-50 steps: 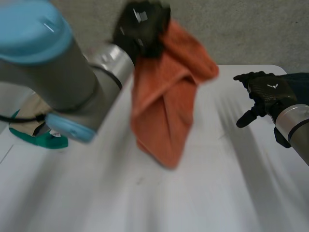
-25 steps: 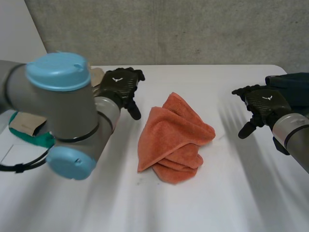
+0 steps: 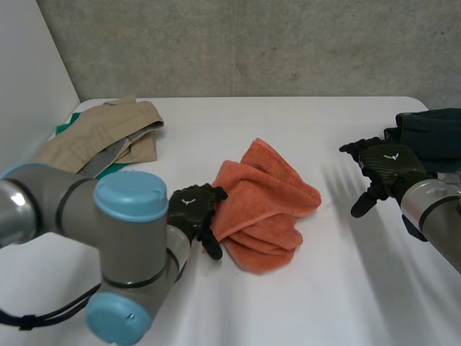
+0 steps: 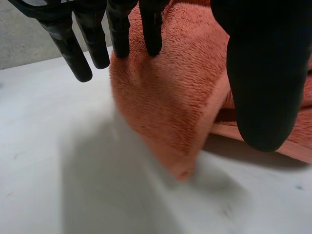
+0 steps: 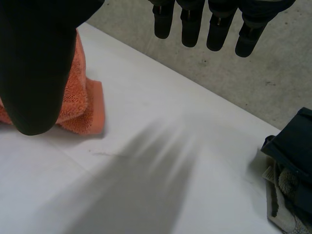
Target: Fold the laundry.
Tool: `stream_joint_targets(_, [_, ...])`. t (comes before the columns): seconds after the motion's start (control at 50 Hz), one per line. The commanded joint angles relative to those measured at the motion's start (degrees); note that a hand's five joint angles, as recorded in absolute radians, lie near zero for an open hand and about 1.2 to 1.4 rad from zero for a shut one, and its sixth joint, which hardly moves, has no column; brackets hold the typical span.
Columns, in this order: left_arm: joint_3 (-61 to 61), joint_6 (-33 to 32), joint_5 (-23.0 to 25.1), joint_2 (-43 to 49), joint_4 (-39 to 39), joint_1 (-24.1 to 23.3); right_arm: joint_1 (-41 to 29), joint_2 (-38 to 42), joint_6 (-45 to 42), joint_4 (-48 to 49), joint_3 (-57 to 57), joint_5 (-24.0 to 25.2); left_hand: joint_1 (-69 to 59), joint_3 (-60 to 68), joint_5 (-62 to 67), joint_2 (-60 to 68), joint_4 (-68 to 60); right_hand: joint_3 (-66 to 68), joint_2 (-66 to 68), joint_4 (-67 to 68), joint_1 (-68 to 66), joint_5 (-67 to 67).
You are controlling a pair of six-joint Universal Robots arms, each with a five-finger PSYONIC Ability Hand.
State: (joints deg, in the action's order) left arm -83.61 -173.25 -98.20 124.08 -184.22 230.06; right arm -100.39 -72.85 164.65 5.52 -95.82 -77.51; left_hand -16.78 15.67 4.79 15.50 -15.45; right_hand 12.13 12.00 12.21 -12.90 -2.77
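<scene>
An orange towel (image 3: 263, 202) lies crumpled in a loose heap in the middle of the white table (image 3: 302, 303). My left hand (image 3: 193, 214) rests low at the towel's near left edge. In the left wrist view its fingers (image 4: 117, 29) are straight and spread over a fold of the towel (image 4: 161, 102), the thumb (image 4: 263, 73) stands apart, and nothing is pinched. My right hand (image 3: 384, 167) hovers open over bare table to the right of the towel. In the right wrist view its thumb (image 5: 39, 63) hangs in front of the towel (image 5: 85, 105), well clear of it.
Tan trousers (image 3: 112, 133) lie over a green garment (image 3: 65, 130) at the far left of the table. A stack of dark clothes (image 3: 428, 130) sits at the right edge, also seen as dark clothes (image 5: 292, 156) beyond my right hand. A concrete wall stands behind.
A second ago my left hand held the towel up in the air. It let go, the towel dropped into a heap, and the hand came down to its near left edge. The right hand barely moved.
</scene>
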Motion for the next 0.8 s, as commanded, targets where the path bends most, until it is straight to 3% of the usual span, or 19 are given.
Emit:
stream_joint_targets(0.02, [7.22, -0.16, 0.55, 5.2, -0.17, 0.48, -0.07, 0.26, -1.17, 0.28, -0.77, -0.01, 1.69, -0.57, 0.3, -0.4, 0.36, -2.13, -2.0, -2.21, 2.9, 2.77])
stream_joint_targets(0.14, [10.39, -0.42, 0.47, 7.76, -0.08, 0.48, -0.07, 0.34, -1.26, 0.54, -0.95, -0.01, -3.68, 4.79, 5.67, 4.96, -5.0, -2.13, -2.0, -2.21, 2.9, 2.77])
stream_joint_targets(0.22, [11.89, -0.77, 0.38, 8.38, 0.0, 0.56, -0.07, 0.52, -1.61, 0.63, -0.95, -0.01, -33.57, 34.69, 35.56, 34.86, -34.9, -2.13, -2.0, -2.21, 2.9, 2.77])
stream_joint_targets(0.24, [12.07, -0.86, 0.29, 8.03, -0.08, 0.74, -0.16, 0.52, -1.61, 0.63, -0.95, -0.01, -46.79, 47.91, 48.78, 48.08, -48.12, -2.13, -2.0, -2.21, 2.9, 2.77])
stream_joint_targets(0.32, [11.89, -0.95, 0.29, 6.28, 0.09, 1.35, -0.34, 1.22, -2.14, 0.54, -0.51, -0.01, -61.87, 62.99, 63.86, 63.16, -63.2, -2.13, -2.0, -2.21, 2.9, 2.77])
stream_joint_targets(0.44, [10.23, -5.07, 0.47, -2.69, 1.93, 2.67, -0.42, 5.87, -2.05, -1.73, 4.57, 0.6, -63.22, 64.33, 65.21, 64.5, -64.55, -2.13, -2.0, -2.21, 2.9, 2.77])
stream_joint_targets(0.58, [10.57, -16.67, 3.18, -10.16, 7.21, 3.2, -2.0, 13.6, 1.54, -11.05, 12.84, 4.56, -63.22, 64.33, 65.21, 64.5, -64.55, -2.13, -2.0, -2.21, 2.9, 2.77])
stream_joint_targets(0.72, [14.87, -18.0, 6.44, -14.12, 7.83, 3.2, -9.56, 21.34, 14.02, -11.5, 20.75, 6.67, -63.22, 64.33, 65.21, 64.5, -64.55, -2.13, -2.0, -2.21, 2.9, 2.77])
stream_joint_targets(0.8, [16.46, -18.17, 6.53, -15.44, 8.0, 2.68, -12.02, 24.77, 19.82, -7.02, 24.97, 6.15, -63.22, 64.33, 65.21, 64.5, -64.55, -2.13, -2.0, -2.21, 2.9, 2.77])
